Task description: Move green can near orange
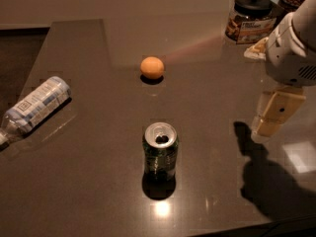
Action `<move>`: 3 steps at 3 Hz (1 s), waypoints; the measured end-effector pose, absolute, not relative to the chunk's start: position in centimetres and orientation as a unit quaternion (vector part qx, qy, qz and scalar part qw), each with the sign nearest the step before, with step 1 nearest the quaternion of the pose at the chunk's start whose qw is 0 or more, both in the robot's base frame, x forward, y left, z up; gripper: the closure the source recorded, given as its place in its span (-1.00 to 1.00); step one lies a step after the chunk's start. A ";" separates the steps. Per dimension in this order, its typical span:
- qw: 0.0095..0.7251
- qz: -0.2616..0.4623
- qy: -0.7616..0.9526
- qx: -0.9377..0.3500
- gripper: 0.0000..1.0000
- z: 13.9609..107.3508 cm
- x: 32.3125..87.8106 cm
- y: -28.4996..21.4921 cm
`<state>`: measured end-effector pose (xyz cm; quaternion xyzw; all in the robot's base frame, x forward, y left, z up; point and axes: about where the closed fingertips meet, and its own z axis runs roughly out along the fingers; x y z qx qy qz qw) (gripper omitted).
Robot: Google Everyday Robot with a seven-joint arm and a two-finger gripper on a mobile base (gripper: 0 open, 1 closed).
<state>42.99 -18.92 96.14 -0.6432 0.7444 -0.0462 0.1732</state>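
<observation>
The green can (160, 153) stands upright on the dark table (89, 181), front centre, its silver top and opening showing. The orange (152, 67) rests on the table farther back, well apart from the can. My gripper (274, 113) hangs at the right edge of the camera view, above the table and to the right of the can, holding nothing. It casts a shadow on the table below it.
A clear plastic bottle (33, 107) with a pale label lies on its side at the left edge. A dark-lidded jar (251, 19) with an orange-brown label stands at the back right.
</observation>
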 end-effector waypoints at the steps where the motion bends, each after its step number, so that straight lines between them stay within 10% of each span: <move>1: 0.176 -0.037 0.742 -0.646 -1.00 96.1 43.0 -18.5; 3: 0.228 0.092 0.668 -0.702 -1.00 94.8 40.4 -10.9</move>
